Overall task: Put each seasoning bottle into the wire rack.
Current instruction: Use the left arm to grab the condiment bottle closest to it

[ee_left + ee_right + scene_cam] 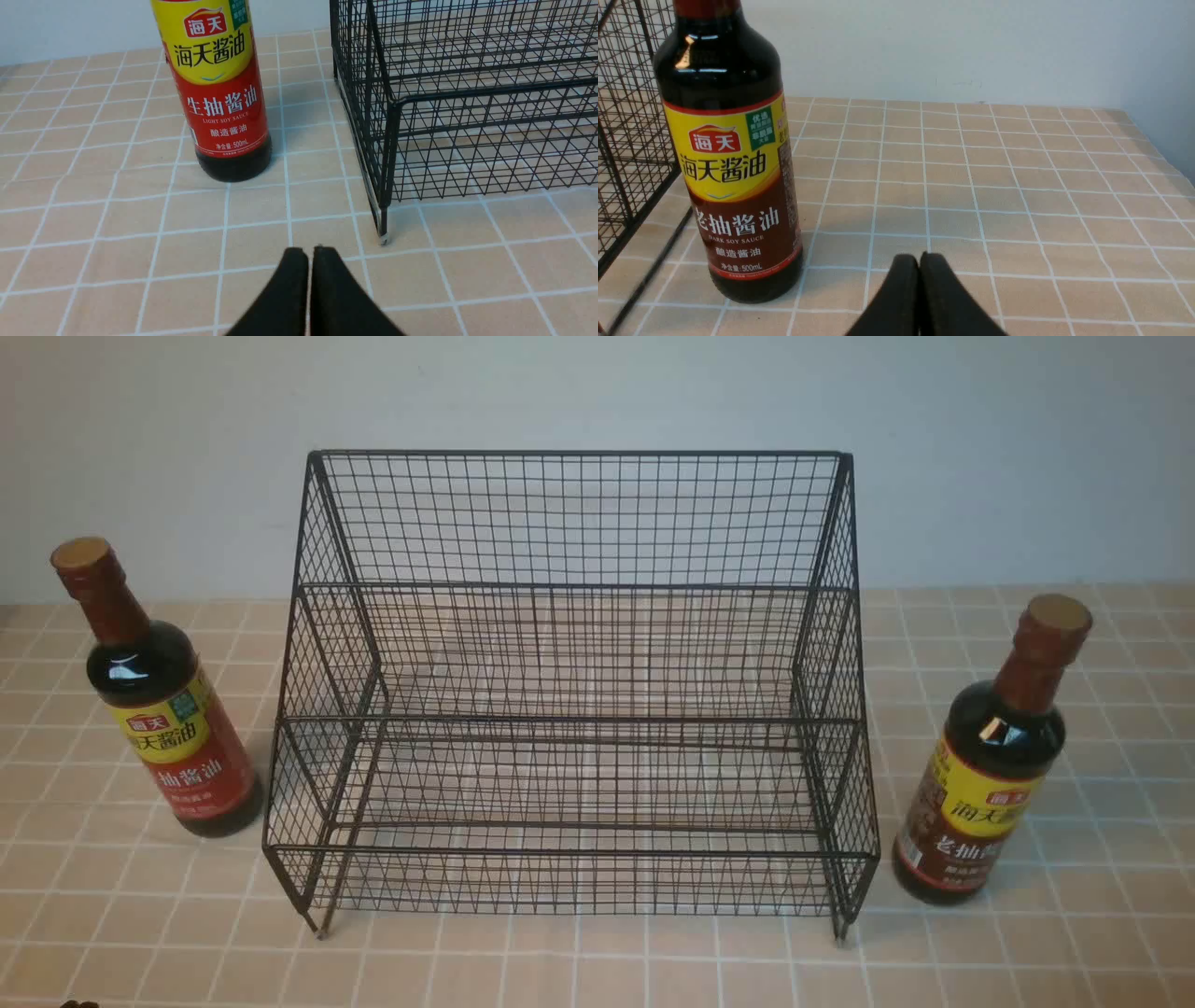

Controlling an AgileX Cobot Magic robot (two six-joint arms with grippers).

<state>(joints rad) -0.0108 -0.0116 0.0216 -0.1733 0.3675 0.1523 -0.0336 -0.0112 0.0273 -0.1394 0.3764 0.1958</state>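
Currently: both claws (pixel 310 252) (pixel 921 259) together | red-labelled bottle (pixel 217 93) beyond left claw, apart

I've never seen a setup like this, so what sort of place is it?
Perhaps a test or practice corner: a wire rack stands between two sauce bottles on a tiled surface, before a plain wall.

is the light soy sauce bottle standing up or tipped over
Upright: the light soy sauce bottle stands on its base on the tiled surface, cap uppermost.
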